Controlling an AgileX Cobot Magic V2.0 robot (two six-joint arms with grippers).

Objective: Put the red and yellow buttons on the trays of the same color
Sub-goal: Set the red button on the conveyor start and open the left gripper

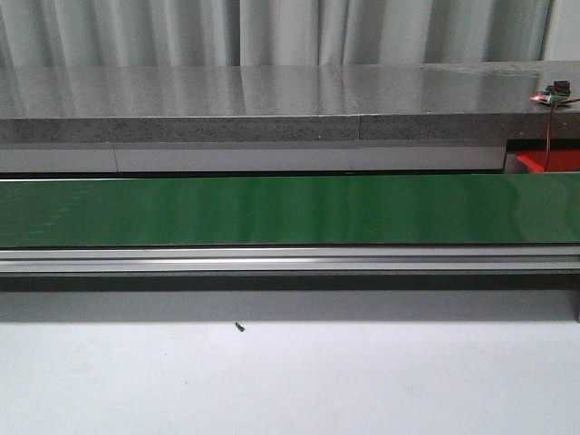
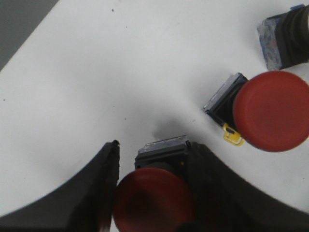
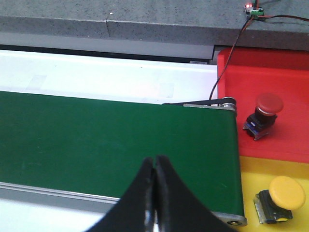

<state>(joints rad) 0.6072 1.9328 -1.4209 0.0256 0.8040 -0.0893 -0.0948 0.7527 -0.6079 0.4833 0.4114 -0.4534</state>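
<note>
While left tool point(image 2: 149, 193) clamps red button point(image 2: 153, 200), right tool point(image 3: 154, 193) hangs closed over belt point(image 3: 111, 145)

White table point(image 2: 120, 63) bears red buttons point(image 2: 273, 111) (one lying tilted) and conveyor point(image 1: 290, 210).

The left gripper point(image 2: 149, 193) has two black fingers point(image 2: 72, 203), broad and curved, matte with a faint sheen, narrowing to squared tips; one inner edge looks ridged, though the close view blurs it; the right gripper point(image 3: 154, 193) is likewise black; its fingers point(image 3: 137, 203) are smooth, sweeping up from wide bases to slim rounded tips; no cables, screws or markings show on either.
</note>
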